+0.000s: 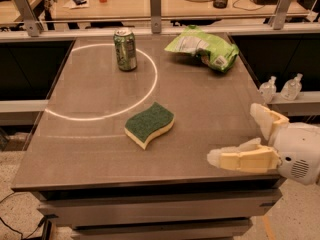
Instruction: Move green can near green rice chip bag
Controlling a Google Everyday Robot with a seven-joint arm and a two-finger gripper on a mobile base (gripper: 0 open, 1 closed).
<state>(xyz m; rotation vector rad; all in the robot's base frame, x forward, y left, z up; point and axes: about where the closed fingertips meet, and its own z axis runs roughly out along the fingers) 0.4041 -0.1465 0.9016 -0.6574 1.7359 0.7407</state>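
Green can [125, 50] was observed standing upright on the far-left part of the table [90, 144]. A silver top with pull tab and pale markings on the side were noted. Green rice chip bag [202, 48] was recorded lying crumpled near the far-right corner, light green, with a white label panel and a small barcode patch showing. Can and bag were found apart, not touching. Gripper [232, 134] was seen at the near-right table edge, fingers spread, nothing held.
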